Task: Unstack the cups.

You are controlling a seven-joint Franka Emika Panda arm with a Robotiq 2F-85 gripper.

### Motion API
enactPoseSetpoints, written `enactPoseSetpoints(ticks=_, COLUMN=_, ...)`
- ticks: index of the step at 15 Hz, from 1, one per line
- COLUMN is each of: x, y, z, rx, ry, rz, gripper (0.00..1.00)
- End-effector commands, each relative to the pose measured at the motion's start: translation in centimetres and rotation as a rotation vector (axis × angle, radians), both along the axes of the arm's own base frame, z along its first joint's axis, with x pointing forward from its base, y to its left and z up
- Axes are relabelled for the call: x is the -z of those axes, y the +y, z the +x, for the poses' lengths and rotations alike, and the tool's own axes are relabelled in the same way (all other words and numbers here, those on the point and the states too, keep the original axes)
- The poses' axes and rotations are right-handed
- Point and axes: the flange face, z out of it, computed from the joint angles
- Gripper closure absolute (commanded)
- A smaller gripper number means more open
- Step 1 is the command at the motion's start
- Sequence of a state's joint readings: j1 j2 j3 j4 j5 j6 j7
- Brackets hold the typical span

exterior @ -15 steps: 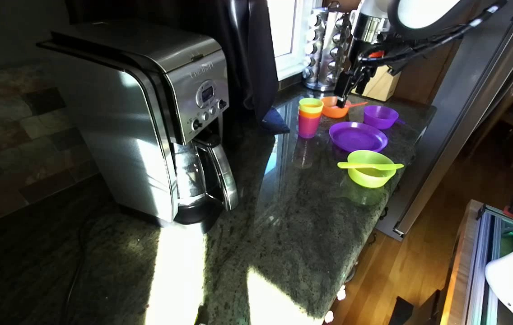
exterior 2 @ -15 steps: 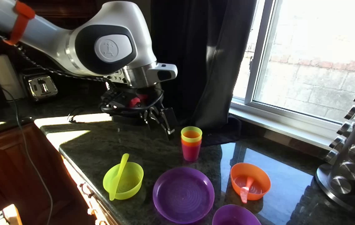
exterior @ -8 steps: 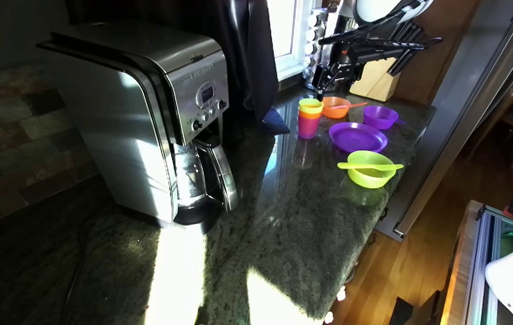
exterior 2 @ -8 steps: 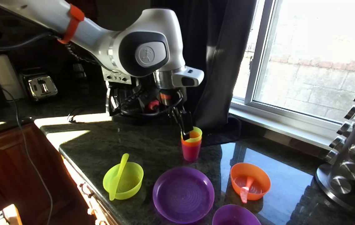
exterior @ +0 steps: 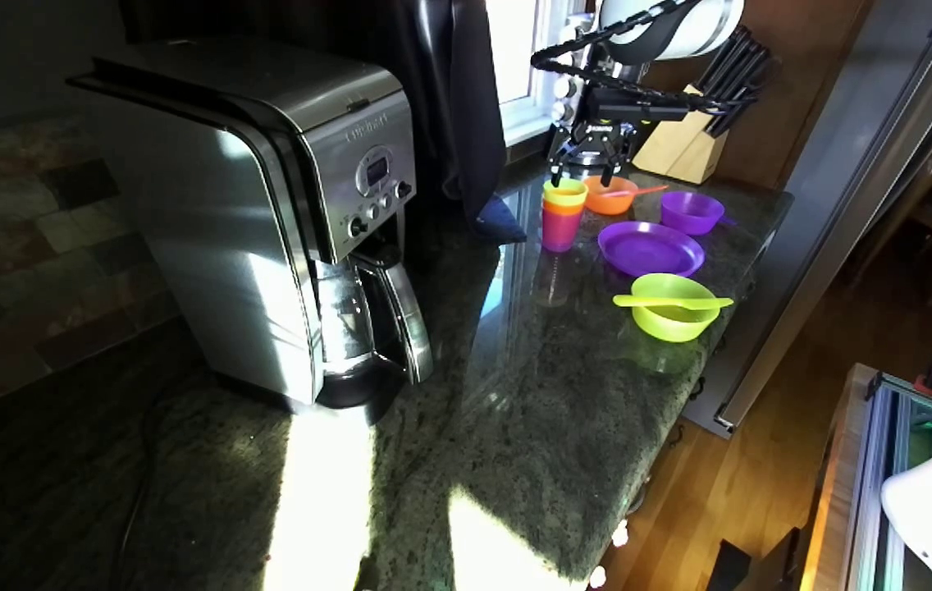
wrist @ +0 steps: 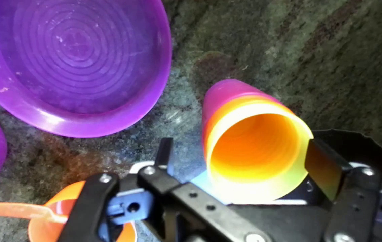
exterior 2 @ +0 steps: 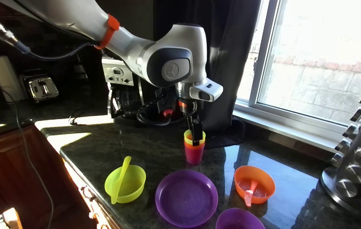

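Note:
The cups stand upright in one nested stack on the counter. The lime green cup [exterior: 565, 188] is on top, the orange cup [exterior: 562, 209] shows below its rim, and a pink cup [exterior: 560, 232] is at the bottom. In the wrist view the lime green cup [wrist: 261, 193] opens toward the camera. My gripper [wrist: 239, 151] is open, with its fingers on either side of the top rim. The right finger overlaps the rim; I cannot tell if it touches. The left finger is apart from it. In an exterior view the gripper [exterior 2: 196, 143] partly hides the stack's rim.
A purple plate [exterior 2: 187, 198], an orange bowl [exterior 2: 268, 179] with a utensil, a purple bowl [exterior 2: 239, 219] and a lime-green bowl [exterior 2: 136, 183] with a utensil lie near the stack. A dark curtain [exterior 2: 218, 79] hangs behind. A spice rack [exterior 2: 358, 159] and steel coffee maker [exterior: 212, 205] stand apart.
My gripper has moved from beside the stack to over its top and has turned, so both fingers now show in an exterior view. The cups have not moved.

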State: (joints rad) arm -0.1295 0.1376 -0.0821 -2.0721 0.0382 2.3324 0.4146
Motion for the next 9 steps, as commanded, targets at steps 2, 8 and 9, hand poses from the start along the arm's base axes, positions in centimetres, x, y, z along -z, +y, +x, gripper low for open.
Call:
enactPoseSetpoints(ticks=2, x=0.55, y=-0.72, z=1.31, rx=0.082, ry=0.022, rz=0.037, gripper=0.02)
enactPoseSetpoints(ticks=8, x=0.84, y=-1.25, z=1.86, rx=0.116, ry=0.033, rz=0.041, gripper=0.55)
enactPoseSetpoints(ticks=9, x=0.85, y=-1.25, z=1.88, rx=0.117, ry=0.035, rz=0.042, gripper=0.63)
